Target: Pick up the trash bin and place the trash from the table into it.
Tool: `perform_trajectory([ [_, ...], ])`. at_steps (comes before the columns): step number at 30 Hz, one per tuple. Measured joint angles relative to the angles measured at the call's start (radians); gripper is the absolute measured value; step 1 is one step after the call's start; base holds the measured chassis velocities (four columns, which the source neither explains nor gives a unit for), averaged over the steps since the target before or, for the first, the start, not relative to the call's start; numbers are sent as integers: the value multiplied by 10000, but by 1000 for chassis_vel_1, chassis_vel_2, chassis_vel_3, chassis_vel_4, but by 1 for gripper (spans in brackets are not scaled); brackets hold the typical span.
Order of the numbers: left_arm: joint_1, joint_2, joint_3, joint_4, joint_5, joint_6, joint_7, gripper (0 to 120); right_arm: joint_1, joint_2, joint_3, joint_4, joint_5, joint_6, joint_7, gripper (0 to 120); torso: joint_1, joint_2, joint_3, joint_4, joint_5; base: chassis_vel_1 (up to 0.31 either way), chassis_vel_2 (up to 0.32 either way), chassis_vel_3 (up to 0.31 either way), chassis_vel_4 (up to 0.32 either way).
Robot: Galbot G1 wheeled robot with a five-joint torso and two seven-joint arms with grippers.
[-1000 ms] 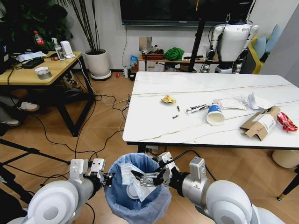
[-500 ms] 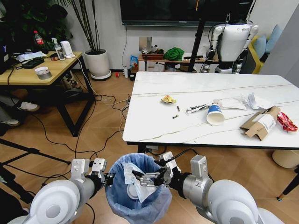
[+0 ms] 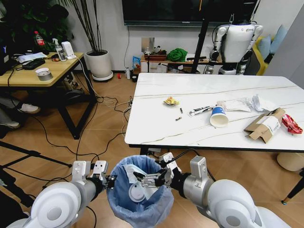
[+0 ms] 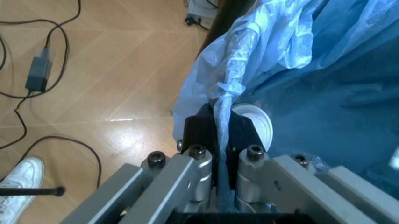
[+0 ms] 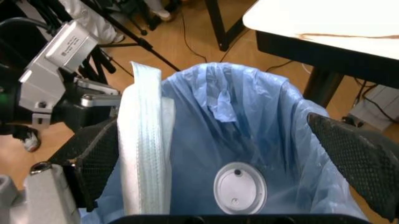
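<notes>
We record the table [image 3: 199,95] as the largest item, its near edge just beyond the held bin, running toward two o'clock from us. The trash bin [image 3: 140,209], blue-lined, hangs low at six o'clock between both arms, clear of the floor.

The left gripper [image 3: 110,182] sits at the bin's nine o'clock rim; its fingers [image 4: 198,161] are closed narrow on the liner and rim edge. The right gripper [image 3: 145,179] hangs over the bin's mouth with its fingers spread wide, a pale blue-white face mask [image 5: 145,154] draped against one finger.

The remaining trash lies across the table from twelve to two o'clock: paper cup [image 3: 219,117], cardboard box [image 3: 264,126], red wrapper [image 3: 291,124], yellow scrap [image 3: 170,100]. We judge the right arm the nearer to all of it; the box's long axis runs toward two o'clock.

The right wrist view adds a round white lid [image 5: 240,182] on the bin's floor. The left wrist view alone confirms the pinch on the liner.
</notes>
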Motion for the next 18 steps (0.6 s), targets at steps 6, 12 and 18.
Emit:
perform_trajectory([
  [6, -29, -9, 0, -13, -65, 0, 4, 0, -141, 91, -180, -312, -523, 313, -259, 100, 0, 0, 0, 0, 0, 0, 0, 0, 0],
  [12, -17, -28, -52, -21, -131, 0, 6, 0, -409, 111, -179, -512, -1082, 561, -604, 100, 0, 0, 0, 0, 1, 0, 0, 0, 0],
  [18, 26, -3, -184, -53, -204, 0, 6, 0, -945, -8, 99, -471, -1568, 765, -1058, 100, 0, 0, 0, -1, 1, 0, 0, 0, 0],
])
